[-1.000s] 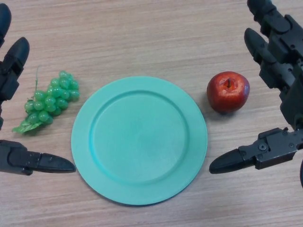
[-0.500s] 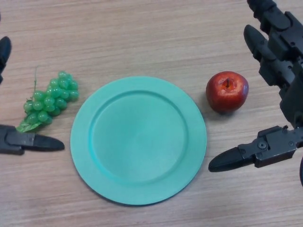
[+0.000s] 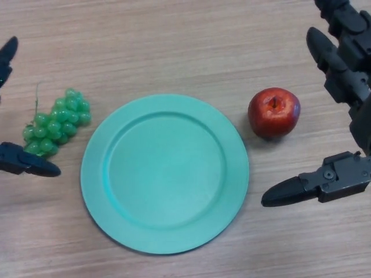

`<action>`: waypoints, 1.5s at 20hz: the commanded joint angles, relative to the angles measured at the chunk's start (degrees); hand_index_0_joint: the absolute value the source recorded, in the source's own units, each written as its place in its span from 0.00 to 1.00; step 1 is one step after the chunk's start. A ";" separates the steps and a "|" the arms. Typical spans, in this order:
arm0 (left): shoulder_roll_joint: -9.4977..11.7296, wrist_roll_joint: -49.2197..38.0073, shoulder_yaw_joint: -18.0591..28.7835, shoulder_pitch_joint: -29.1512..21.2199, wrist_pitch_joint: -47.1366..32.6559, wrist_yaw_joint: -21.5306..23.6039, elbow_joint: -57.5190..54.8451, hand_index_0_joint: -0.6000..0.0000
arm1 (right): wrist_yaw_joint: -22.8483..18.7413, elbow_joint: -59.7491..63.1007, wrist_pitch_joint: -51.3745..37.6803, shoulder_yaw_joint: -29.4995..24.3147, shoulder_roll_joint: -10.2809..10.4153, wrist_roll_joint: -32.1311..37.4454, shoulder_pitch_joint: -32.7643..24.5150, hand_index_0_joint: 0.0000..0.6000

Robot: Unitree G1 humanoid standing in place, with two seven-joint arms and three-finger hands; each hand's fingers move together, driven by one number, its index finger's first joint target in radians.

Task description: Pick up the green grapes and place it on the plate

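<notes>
2 hands frame your view. Your left hand (image 3: pixel 23 164) has its fingers spread, holding nothing, above the green grapes (image 3: pixel 56 120) lying on the surface just left of the plate (image 3: pixel 164 173). Right hand (image 3: pixel 336 116) idles open. The bunch looks light and lumpy; pinch its middle.
</notes>
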 commanded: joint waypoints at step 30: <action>4.13 15.77 12.19 10.02 -10.17 -6.13 -30.66 0.00 | -14.28 -3.07 -15.28 -1.98 -11.80 12.26 3.09 0.00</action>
